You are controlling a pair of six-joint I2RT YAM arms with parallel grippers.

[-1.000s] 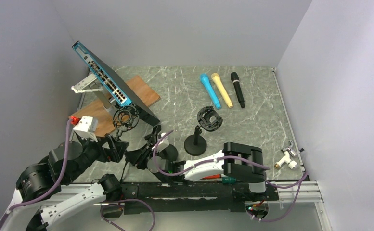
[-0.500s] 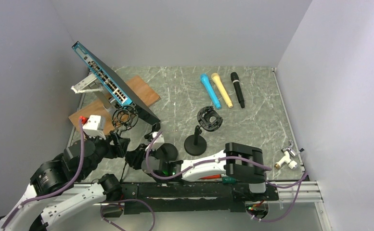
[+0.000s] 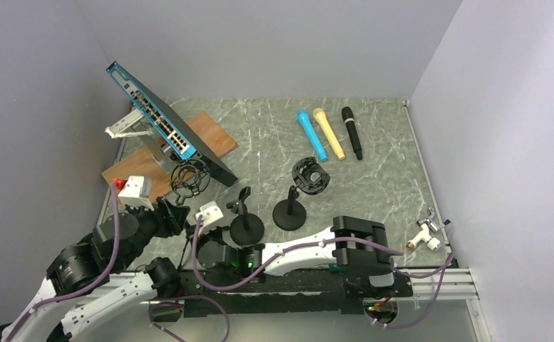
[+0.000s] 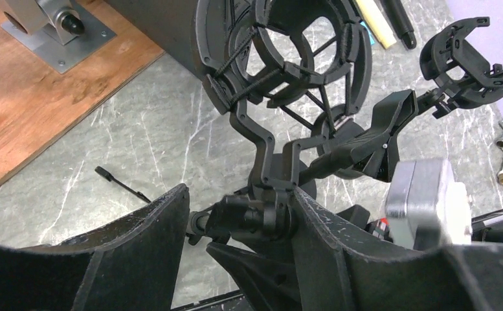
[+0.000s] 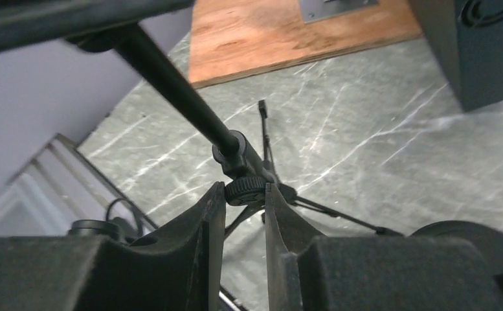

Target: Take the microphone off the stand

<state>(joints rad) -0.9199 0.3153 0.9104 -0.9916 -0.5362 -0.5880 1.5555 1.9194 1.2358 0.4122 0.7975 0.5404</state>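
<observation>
Left wrist view: straddling swivel joint (image 4: 255, 217) with left jaws, can't tell if gripping. Clamped on stand (image 5: 171, 84) collar (image 5: 245, 188) with right jaws. Mount (image 4: 281, 52) empty, microphones (image 3: 329, 133) lying on far bench (image 3: 373, 178). Hold collar steady, close squarely on joint.

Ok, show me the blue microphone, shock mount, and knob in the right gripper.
blue microphone (image 3: 313, 135), top view, mid-body.
shock mount (image 4: 261, 146), left wrist view, lower bracket.
knob (image 5: 245, 189), right wrist view, knurled rim.
</observation>
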